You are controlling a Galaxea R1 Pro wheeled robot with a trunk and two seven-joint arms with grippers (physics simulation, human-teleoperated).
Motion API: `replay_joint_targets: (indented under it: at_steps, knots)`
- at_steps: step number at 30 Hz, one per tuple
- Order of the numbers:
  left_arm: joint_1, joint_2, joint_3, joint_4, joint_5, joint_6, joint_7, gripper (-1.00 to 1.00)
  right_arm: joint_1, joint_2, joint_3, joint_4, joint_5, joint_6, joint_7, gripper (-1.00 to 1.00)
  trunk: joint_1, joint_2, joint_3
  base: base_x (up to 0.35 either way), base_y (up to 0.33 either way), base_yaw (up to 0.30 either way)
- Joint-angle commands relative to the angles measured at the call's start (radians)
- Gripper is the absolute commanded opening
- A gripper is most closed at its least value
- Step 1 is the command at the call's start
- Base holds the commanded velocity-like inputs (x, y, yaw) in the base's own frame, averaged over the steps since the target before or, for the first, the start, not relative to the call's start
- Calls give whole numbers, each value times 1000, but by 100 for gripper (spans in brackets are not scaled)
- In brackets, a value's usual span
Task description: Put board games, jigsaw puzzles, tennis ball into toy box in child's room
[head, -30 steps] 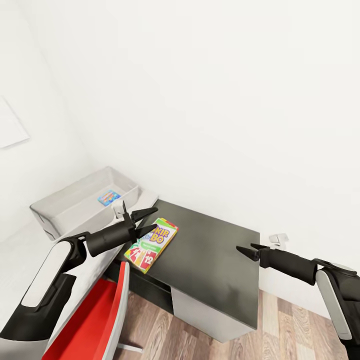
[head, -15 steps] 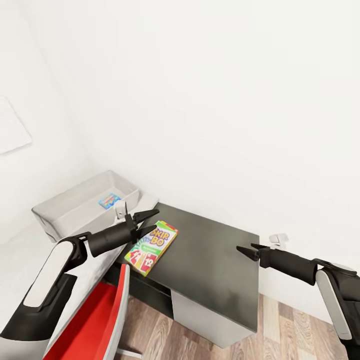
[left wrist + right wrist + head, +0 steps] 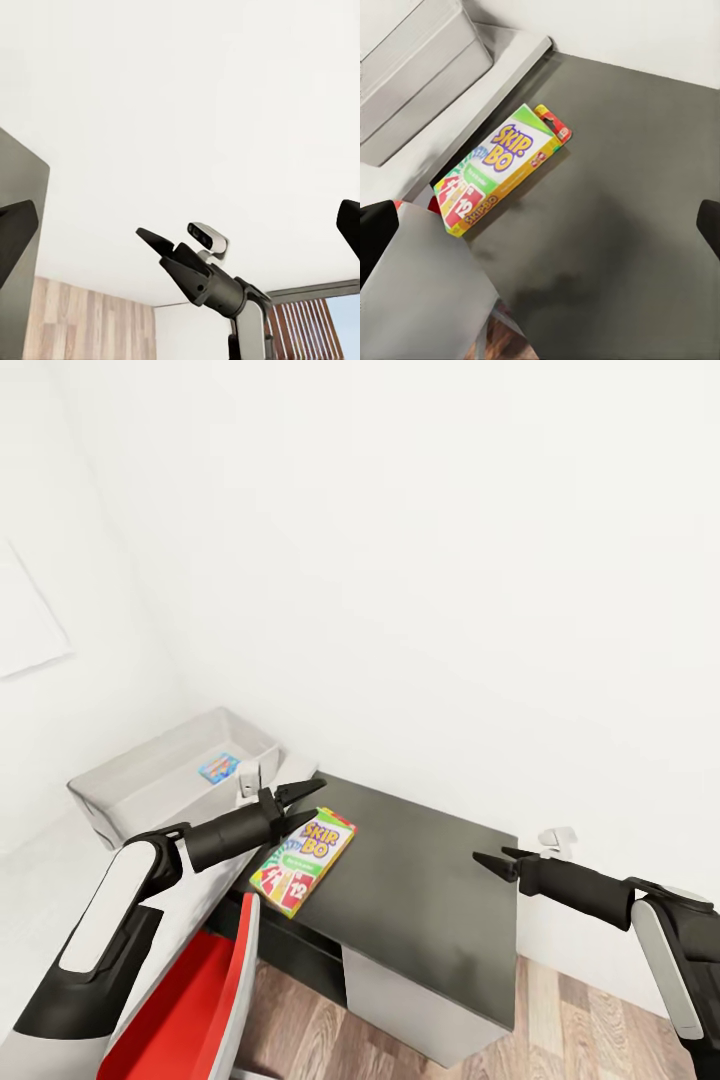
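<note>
Our left gripper point(image 3: 305, 803) parted and empty above the SKIP-BO box point(image 3: 303, 847), which lies flat on the dark cabinet top point(image 3: 430, 900) (beside the table point(image 3: 40, 860)), our right gripper point(image 3: 497, 857) also parted and empty, toy box point(image 3: 150, 785) holding a blue game box point(image 3: 218, 767).

Plenty of open room over the dark cabinet top point(image 3: 420, 880); the only thing lying on it is the Skip-Bo box point(image 3: 303, 848), off at its left edge. The white wall point(image 3: 450, 610) closes off the far side. The toy box point(image 3: 130, 792) has raised sides, so it's reachable from above. A red chair point(image 3: 190, 1000) crowds the near-left side below the left arm.
</note>
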Motion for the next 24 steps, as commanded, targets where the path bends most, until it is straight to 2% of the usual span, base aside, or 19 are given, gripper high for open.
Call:
replay_joint_targets:
  at_steps: [1, 8, 24]
  knots:
    - [-1, 0, -1, -1, 10, 1, 10, 100, -1, 0, -1, 0, -1, 5, 3, 100, 1, -2, 0, 0, 0, 0]
    - [-1, -14, -1, -1, -6, 2, 6, 100, -1, 0, -1, 0, -1, 5, 3, 100, 1, -2, 11, 0, 0, 0]
    - [2, -16, 0, -1, -12, 2, 16, 100, -1, -1, -1, -1, 0, 5, 4, 100, 1, -2, 37, 0, 0, 0]
